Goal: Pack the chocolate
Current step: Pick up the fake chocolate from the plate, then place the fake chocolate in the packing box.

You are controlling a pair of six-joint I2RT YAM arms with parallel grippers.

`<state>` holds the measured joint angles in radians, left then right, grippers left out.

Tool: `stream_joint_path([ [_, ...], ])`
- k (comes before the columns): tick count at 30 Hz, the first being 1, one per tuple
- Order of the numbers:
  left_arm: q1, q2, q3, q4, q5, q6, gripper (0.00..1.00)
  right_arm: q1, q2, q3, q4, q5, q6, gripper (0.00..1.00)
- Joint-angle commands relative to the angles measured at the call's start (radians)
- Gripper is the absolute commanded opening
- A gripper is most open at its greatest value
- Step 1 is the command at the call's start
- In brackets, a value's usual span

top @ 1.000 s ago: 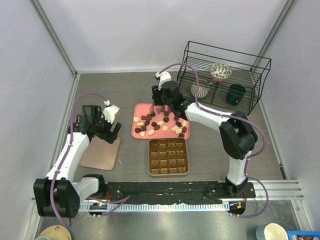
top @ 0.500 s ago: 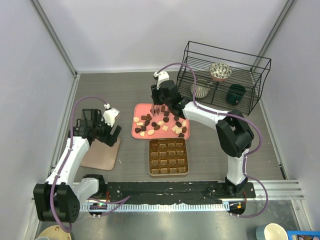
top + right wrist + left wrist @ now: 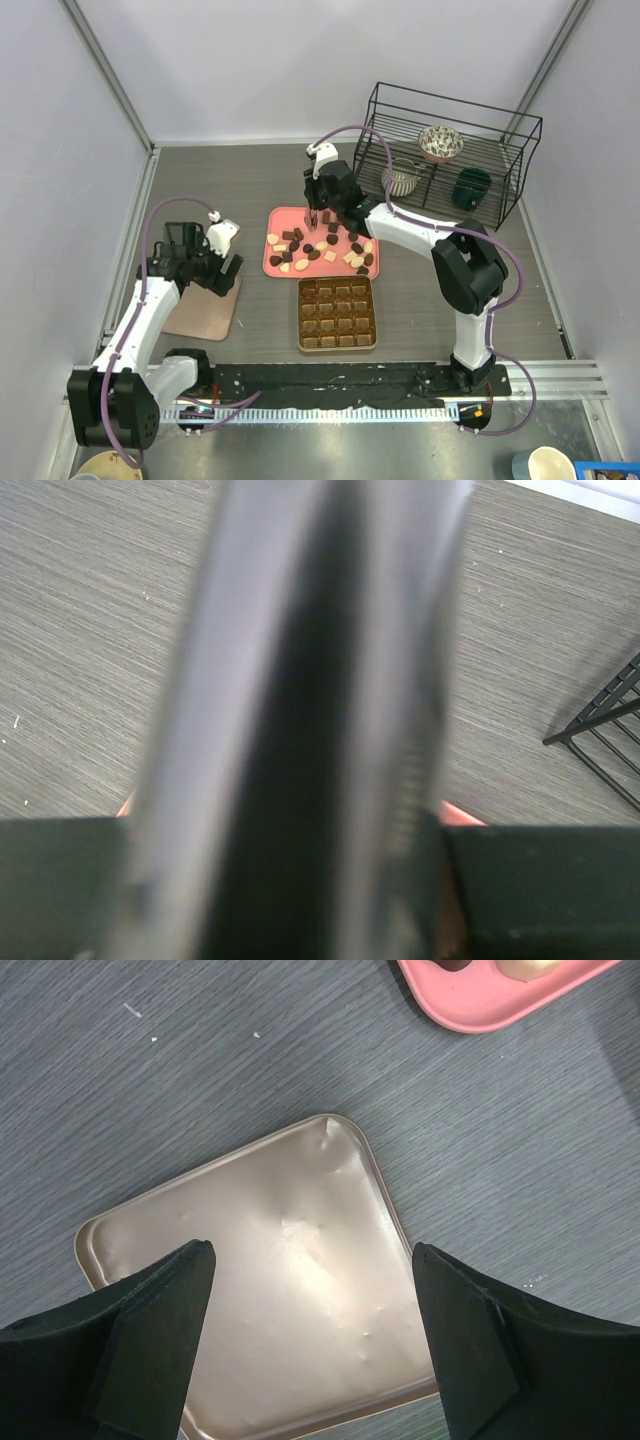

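Lots of chocolate [image 3: 322,248] bits lie loose on the pink tray [image 3: 272,266], mid-desk [image 3: 240,180], just behind the gridded box [image 3: 338,312]. The right tool [image 3: 316,216] hangs over the tray's far edge, but that wrist view's a blur, so I can't tell if it's gripping. The left tool [image 3: 310,1252] is spread wide above the gold lid [image 3: 270,1340].

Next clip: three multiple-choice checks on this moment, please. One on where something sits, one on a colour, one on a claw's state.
1. The gridded box lies, relative to the tray of chocolates:
A. nearer the arm bases
B. farther from them
C. to its left

2. The tray's colour:
A. green
B. pink
C. white

3. The left claw is:
A. shut on a chocolate
B. shut on the box
C. open above the flat gold lid

Answers:
1 A, the top view shows the box just in front of the tray.
2 B, its bare rim is pink.
3 C, its fingers stand wide apart with only the lid below.
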<state>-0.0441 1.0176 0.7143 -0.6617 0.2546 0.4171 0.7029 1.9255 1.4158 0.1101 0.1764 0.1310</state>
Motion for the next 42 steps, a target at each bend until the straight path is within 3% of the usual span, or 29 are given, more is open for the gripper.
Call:
stream_joint_path([
  [1, 0.004, -0.022, -0.012, 0.031, 0.006, -0.012, 0.85, 0.007, -0.037, 0.041, 0.042, 0.012, -0.033, 0.28],
  [6, 0.006, -0.011, -0.001, 0.021, 0.0, -0.011, 0.84, 0.032, -0.123, 0.015, -0.001, 0.037, -0.077, 0.27],
  [13, 0.004, -0.008, -0.003, 0.019, -0.034, -0.009, 0.82, 0.125, -0.384, -0.123, -0.104, 0.095, -0.097, 0.27],
  [20, 0.004, -0.004, -0.009, 0.019, -0.052, -0.02, 0.79, 0.27, -0.676, -0.293, -0.28, 0.172, -0.012, 0.27],
  [25, 0.004, -0.001, -0.018, 0.019, -0.06, -0.029, 0.79, 0.322, -0.784, -0.379, -0.339, 0.167, 0.062, 0.28],
  [37, 0.004, 0.006, -0.016, 0.025, -0.077, -0.047, 0.87, 0.339, -0.76, -0.422, -0.308, 0.152, 0.07, 0.28],
  [42, 0.004, -0.008, -0.024, 0.027, -0.074, -0.049, 0.94, 0.339, -0.728, -0.425, -0.285, 0.141, 0.073, 0.35],
])
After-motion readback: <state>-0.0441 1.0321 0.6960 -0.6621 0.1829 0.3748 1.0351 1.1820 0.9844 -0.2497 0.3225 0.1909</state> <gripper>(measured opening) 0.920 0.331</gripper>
